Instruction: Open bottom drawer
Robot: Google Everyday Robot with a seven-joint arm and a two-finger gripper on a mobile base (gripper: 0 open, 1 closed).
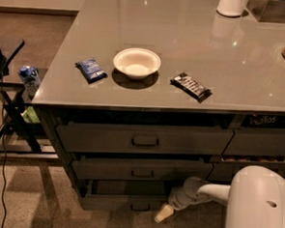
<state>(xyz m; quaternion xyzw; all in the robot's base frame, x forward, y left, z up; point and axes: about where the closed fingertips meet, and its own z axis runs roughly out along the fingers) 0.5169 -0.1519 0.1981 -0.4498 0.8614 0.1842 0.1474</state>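
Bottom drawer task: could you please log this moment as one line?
task: open bottom drawer | gripper: low, just right of its handle | countertop: white bowl

White bowl [136,62] between blue packet [91,69], dark bar [191,86].

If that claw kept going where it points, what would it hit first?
Probably the floor just in front of the bottom drawer; the gripper hangs low, close to it. Depth is unclear.
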